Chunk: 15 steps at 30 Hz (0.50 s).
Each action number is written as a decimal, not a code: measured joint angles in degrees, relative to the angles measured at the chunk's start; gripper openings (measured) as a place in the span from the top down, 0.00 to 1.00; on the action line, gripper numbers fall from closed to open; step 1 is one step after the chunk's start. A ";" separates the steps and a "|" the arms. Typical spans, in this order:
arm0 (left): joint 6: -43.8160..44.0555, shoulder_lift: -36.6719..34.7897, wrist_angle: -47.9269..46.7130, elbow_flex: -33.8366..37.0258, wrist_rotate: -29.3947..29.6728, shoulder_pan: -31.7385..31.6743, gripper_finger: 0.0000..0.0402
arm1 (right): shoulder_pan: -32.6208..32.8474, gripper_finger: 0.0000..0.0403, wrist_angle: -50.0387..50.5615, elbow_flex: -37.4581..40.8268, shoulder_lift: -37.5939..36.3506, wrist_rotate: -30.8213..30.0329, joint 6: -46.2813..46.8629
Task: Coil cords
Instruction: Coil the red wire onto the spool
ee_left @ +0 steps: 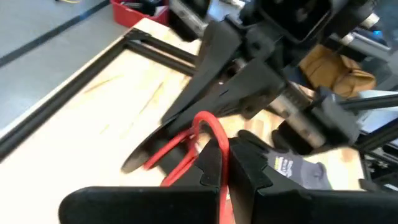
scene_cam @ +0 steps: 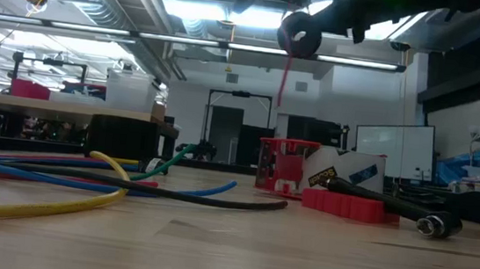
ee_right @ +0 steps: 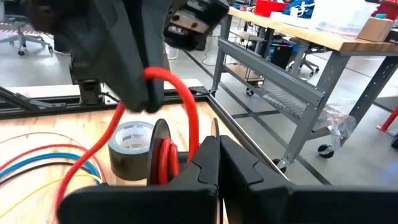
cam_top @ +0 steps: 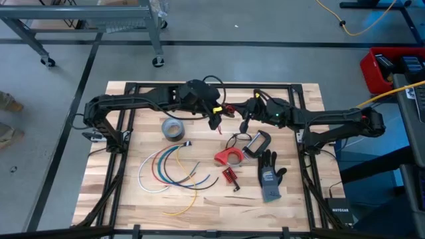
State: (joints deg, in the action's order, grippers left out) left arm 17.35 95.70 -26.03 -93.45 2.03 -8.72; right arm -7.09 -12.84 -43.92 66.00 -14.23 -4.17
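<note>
Both grippers meet above the table's middle, right gripper (cam_top: 243,123) pinched narrow on the rim of a black spool and left gripper on its red cord (ee_right: 186,106), which loops between them off the wood. Other cords (cam_top: 169,169) lie fanned near the tape roll (cam_top: 174,129).

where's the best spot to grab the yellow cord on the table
Judging by its pose, grip the yellow cord near the free end at the table's front edge, coming straight down. That stretch lies alone on bare wood; farther up it runs under or over the blue cord and dark cord.
</note>
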 joint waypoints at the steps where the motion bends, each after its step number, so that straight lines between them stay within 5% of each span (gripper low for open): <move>1: -0.33 -0.40 -0.77 0.00 0.37 -0.07 1.00 | 0.00 0.99 0.34 0.00 -0.57 0.09 0.02; 15: -5.92 -1.41 -7.92 0.01 1.69 -0.05 0.95 | 0.00 0.99 0.78 0.02 -8.41 5.01 2.67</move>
State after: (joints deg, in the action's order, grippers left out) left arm 11.43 94.29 -33.95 -93.44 3.72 -8.78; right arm -7.09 -12.06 -43.90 57.59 -9.21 -1.50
